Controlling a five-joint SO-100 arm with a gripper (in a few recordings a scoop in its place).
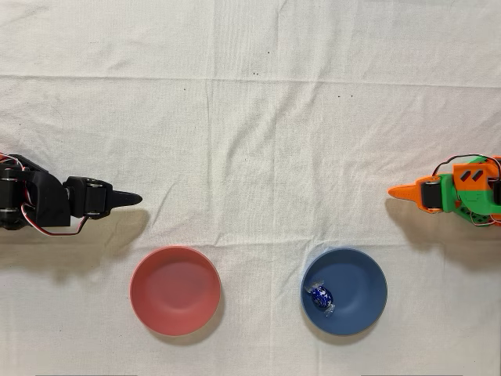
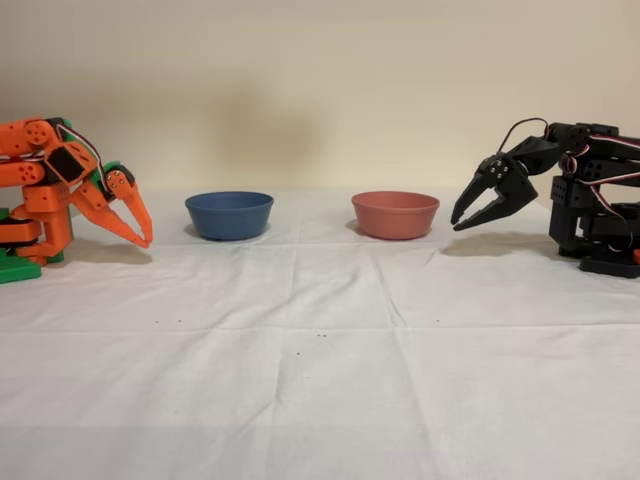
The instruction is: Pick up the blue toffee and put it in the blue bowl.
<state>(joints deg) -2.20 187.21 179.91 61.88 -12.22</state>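
Observation:
The blue toffee (image 1: 321, 296) lies inside the blue bowl (image 1: 344, 291), toward its left side in the overhead view. In the fixed view the blue bowl (image 2: 229, 215) stands left of centre and its wall hides the toffee. My orange gripper (image 1: 394, 191) is folded back at the right edge of the overhead view, above and to the right of the bowl and well apart from it. In the fixed view the gripper (image 2: 146, 240) points down at the cloth left of the bowl, its fingertips together, holding nothing.
A pink-red bowl (image 1: 174, 291) sits left of the blue one in the overhead view. The idle black arm (image 1: 47, 204) rests at the left edge. White cloth (image 1: 250, 117) covers the whole table.

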